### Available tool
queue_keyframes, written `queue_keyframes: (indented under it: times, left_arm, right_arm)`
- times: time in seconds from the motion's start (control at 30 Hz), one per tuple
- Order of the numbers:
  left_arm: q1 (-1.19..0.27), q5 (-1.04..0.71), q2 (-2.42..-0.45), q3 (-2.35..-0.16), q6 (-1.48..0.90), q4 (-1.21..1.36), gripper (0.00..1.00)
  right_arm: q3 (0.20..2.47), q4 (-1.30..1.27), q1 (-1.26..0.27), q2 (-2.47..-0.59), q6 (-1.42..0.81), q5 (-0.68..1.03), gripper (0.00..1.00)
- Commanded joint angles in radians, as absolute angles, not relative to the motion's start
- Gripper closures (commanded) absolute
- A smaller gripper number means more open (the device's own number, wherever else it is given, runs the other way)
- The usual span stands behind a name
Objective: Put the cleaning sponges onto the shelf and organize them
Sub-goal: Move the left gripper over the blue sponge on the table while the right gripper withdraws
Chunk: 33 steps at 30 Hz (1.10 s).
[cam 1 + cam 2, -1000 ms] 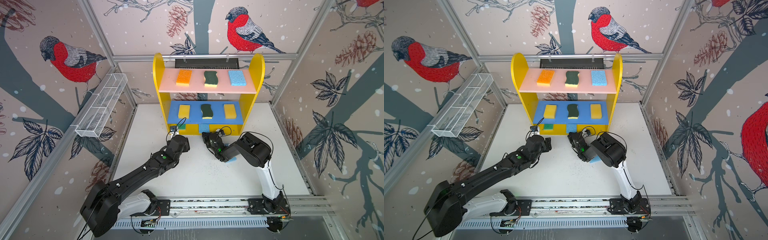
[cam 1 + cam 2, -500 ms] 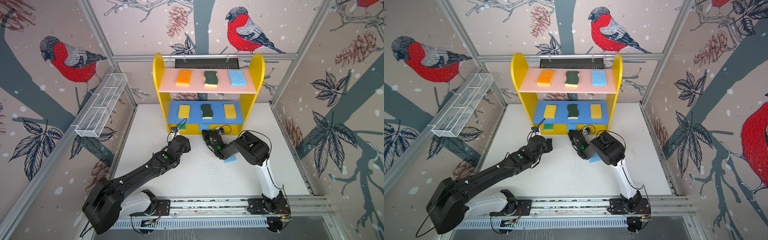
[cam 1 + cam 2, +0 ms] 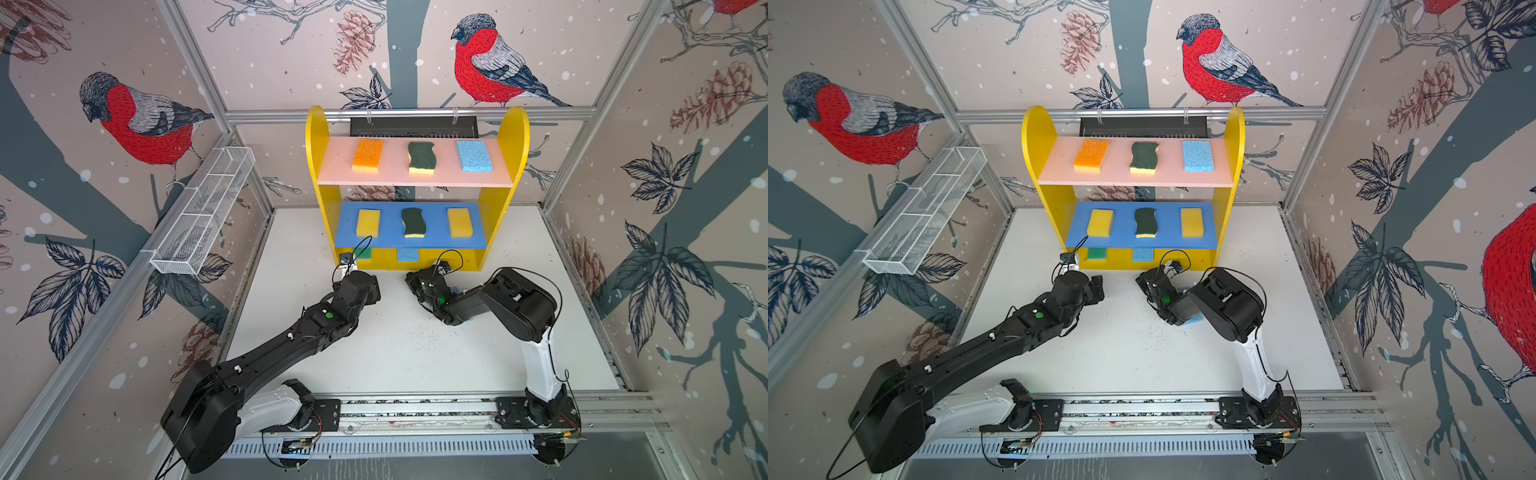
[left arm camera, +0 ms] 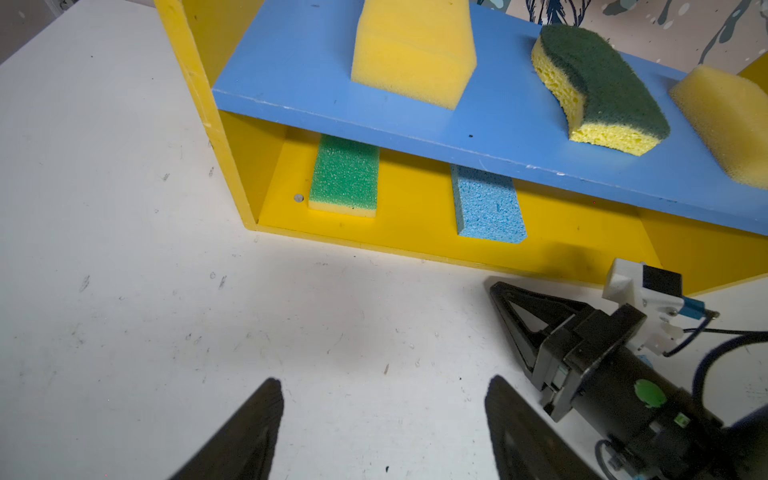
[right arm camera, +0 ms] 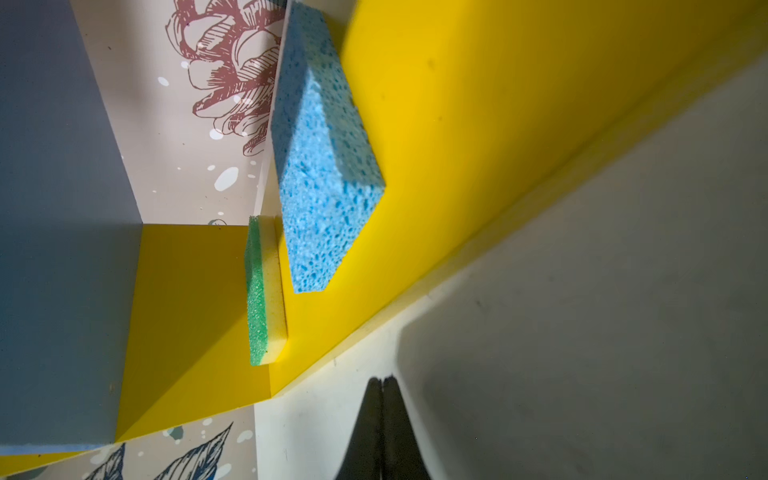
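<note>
Above the white table (image 4: 124,332) the left gripper (image 4: 382,390) is held wide and empty, the right gripper (image 5: 382,380) pinched closed, a porous blue sponge (image 3: 1192,321) half hidden under the right arm (image 3: 519,303). A grainy green pad (image 4: 345,174) and blue block (image 4: 486,208) are laid on the shelf (image 3: 513,137) base, two yellow blocks (image 3: 368,222) (image 3: 459,222) and a wavy scourer (image 3: 413,222) on the blue board (image 3: 432,243), an orange pad (image 3: 368,154), second scourer (image 3: 422,157) and blue slab (image 3: 474,155) on the pink board (image 3: 415,178).

The shelf (image 3: 515,137) is yellow, with a pink upper board (image 3: 395,168) and blue middle board (image 3: 390,232). The green sponge (image 4: 345,174) has a yellow underside. The bench (image 3: 415,353) is scuffed white. The walls (image 3: 270,62) show red-breasted birds.
</note>
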State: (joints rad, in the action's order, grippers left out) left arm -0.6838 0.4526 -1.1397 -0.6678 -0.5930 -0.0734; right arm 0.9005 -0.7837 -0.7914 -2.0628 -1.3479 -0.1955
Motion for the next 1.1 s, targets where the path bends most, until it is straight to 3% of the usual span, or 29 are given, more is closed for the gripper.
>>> queue_keyframes:
  times: [0.0, 0.2, 0.4, 0.47, 0.57, 0.87, 1.07]
  left_arm:
    - [-0.681, 0.463, -1.117, -0.666, -0.573, -0.110, 0.20]
    - [-0.693, 0.426, -1.088, -0.660, -0.608, -0.177, 0.18]
    - [-0.872, 0.568, -1.120, -0.710, -0.684, -0.263, 0.15]
    - [-0.920, 0.585, -1.157, -0.739, -0.748, -0.288, 0.14]
    - [-1.010, 0.639, -1.236, -0.791, -0.867, -0.321, 0.12]
    - [-1.168, 0.729, -1.618, -1.138, -1.190, -0.586, 0.07]
    - [-1.195, 0.697, -1.770, -1.269, -1.266, -0.623, 0.06]
  right_arm:
    - [0.896, -0.698, -0.793, -1.995, -1.232, -0.147, 0.90]
    - [0.842, -0.520, -0.817, -1.785, -1.097, -0.157, 0.81]
    - [0.800, -0.247, -0.845, -1.541, -0.920, -0.206, 0.59]
    - [0.761, -0.182, -0.842, -1.458, -0.885, -0.206, 0.47]
    - [0.697, -0.089, -0.820, -1.317, -0.840, -0.225, 0.38]
    - [0.568, 0.111, -0.515, -0.875, -0.689, -0.109, 0.24]
    - [0.563, 0.180, -0.318, -0.817, -0.637, 0.031, 0.18]
